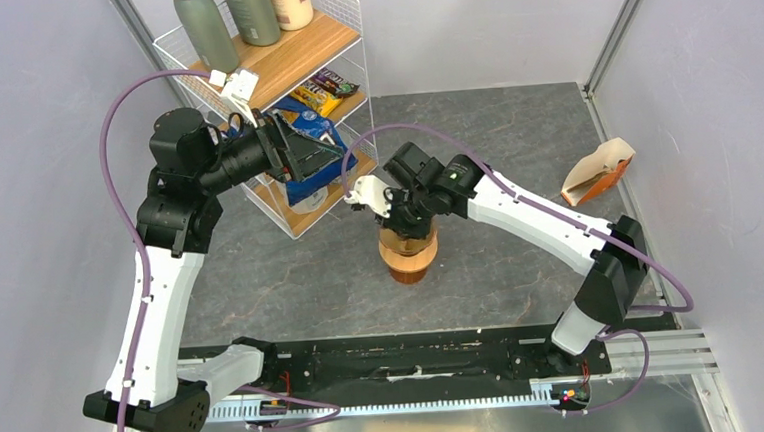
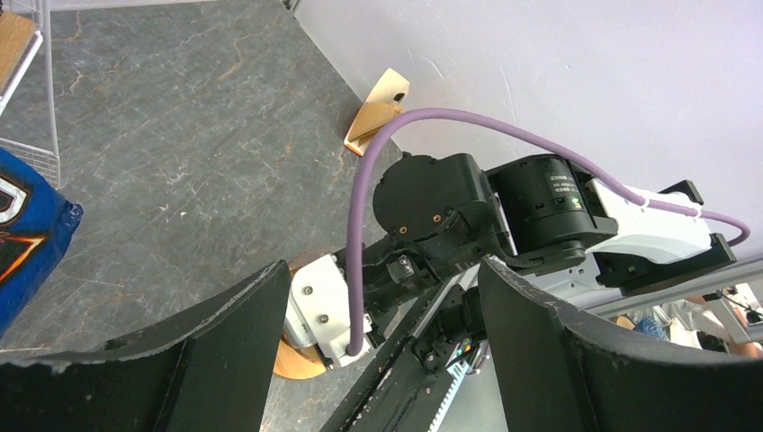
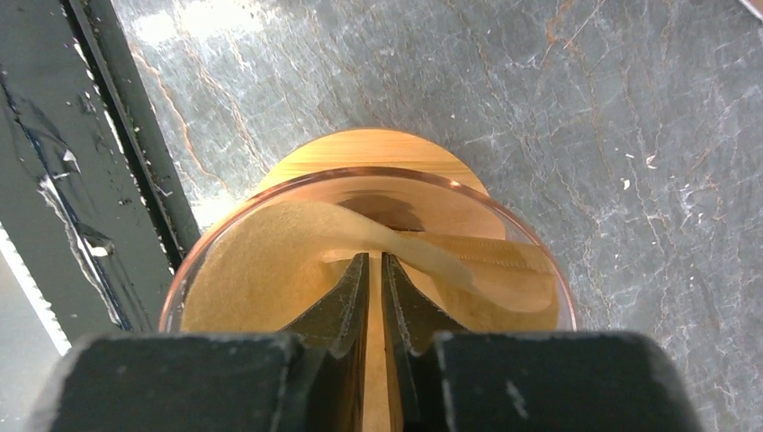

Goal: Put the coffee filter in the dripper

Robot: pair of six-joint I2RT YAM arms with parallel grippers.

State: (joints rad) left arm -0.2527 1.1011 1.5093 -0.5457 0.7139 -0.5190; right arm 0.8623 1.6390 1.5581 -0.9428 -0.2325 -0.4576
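Grey tabletop (image 1: 513,128). Wire shelf (image 1: 293,56), back-left, holds bottles (image 1: 250,14) up top and snack bags (image 1: 309,160) lower. L gripper (image 2: 380,270) is spread wide, nothing in it, raised beside the shelf. Mid-tabletop, an amber beaker (image 1: 409,264) carries a wooden ring (image 3: 378,148) w/ the dripper (image 3: 378,171) on it. Coffee filter (image 3: 261,261) sits inside the dripper, one flap folded across. R gripper (image 3: 376,256) reaches in, nearly pressed together, pinching the filter's fold. Filter pack (image 1: 596,175) lies far right.
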